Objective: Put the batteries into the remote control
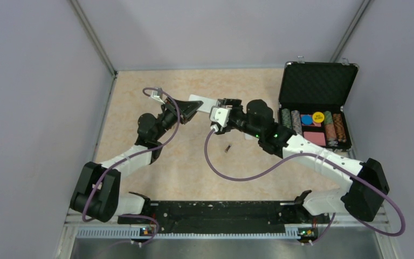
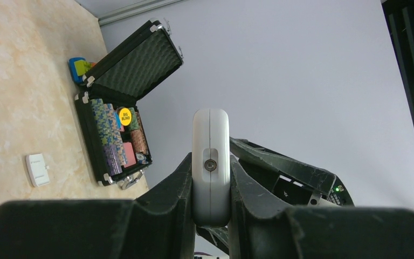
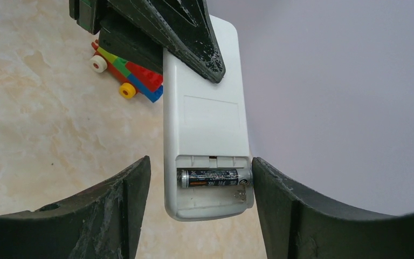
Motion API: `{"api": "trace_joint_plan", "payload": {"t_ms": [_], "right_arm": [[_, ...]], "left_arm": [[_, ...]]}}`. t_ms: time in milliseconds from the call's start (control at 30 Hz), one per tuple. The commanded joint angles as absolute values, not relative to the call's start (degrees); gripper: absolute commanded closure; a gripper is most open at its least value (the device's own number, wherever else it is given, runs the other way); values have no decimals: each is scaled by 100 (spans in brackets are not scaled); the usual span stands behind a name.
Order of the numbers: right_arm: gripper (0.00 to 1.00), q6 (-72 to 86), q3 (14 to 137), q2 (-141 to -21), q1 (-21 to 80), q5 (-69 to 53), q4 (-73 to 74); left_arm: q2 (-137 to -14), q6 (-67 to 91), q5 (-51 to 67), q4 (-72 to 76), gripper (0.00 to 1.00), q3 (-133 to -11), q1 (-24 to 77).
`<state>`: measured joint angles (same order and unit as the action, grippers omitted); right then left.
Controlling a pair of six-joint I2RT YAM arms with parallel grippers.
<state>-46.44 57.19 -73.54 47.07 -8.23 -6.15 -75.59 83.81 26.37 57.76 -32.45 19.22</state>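
The left hand [image 2: 211,162] pinches the light, stiff remote control [image 1: 207,101] at top middle, the right hand [image 3: 199,167] is spread round its open end with one battery [image 3: 213,177] in, and the other tiny, rolly battery [image 1: 227,147] lies on the desk [image 1: 140,91], best pinched across its middle.

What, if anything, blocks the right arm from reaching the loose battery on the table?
Probably nothing, so yes: the battery lies alone on the table close to the right tool, which stands open around the remote control.
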Motion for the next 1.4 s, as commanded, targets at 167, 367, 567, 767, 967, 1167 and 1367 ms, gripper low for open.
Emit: {"api": "trace_joint_plan", "payload": {"t_ms": [167,367,567,767,967,1167,1367], "right_arm": [[41,-4657,5949,-7341,4650,-824,-791],[41,-4941,5928,-7309,4657,-907,-669],[41,-5343,5805,-7268,4665,-996,-534],[41,-5746,5668,-7237,4721,-1019,-413],[43,-5932,5533,-7189,4811,-1032,-335],[44,-5915,5336,-7102,4906,-1209,-245],[44,-6191,5087,-7102,5089,-1066,-225]], "left_arm": [[-7470,8978,2615,6245,100,-3319,1911],[-7595,9730,2597,6542,100,-3366,1912],[-7401,9909,2588,6319,100,-3507,1916],[-7245,9948,2561,6152,100,-3625,1908],[-7214,9901,2486,6156,100,-3685,1907],[-7236,9879,2396,6297,100,-3676,1904],[-7329,10153,2402,6485,100,-3734,1907]]}}
